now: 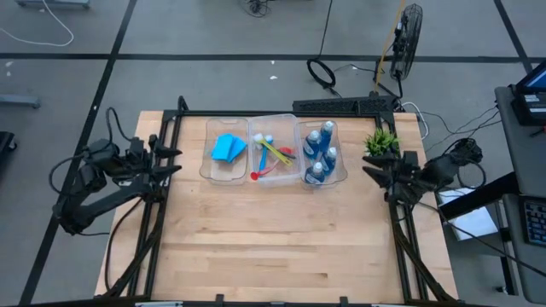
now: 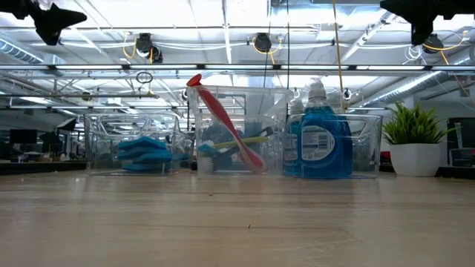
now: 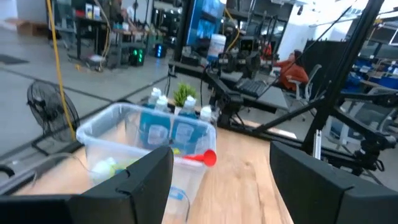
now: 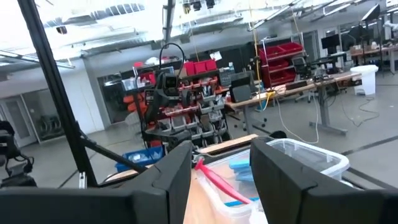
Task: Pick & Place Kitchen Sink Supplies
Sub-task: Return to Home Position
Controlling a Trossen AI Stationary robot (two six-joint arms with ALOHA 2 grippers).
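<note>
Three bins (image 1: 207,152) on my worktop (image 1: 273,243): brushes (image 1: 275,155) in the middle bin (image 1: 273,118), sponges (image 1: 228,147) left of it, bottles (image 1: 321,152) right of it; I see left jaws and right jaws parted, flanking it

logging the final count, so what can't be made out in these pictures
Sponges: number unclear; high view, stacked on each other.
Brushes: number unclear; high view, too small and crossed.
Bottles: low view, front ones hide any behind.
Left gripper and right gripper: low view, cut off by the top edge.
</note>
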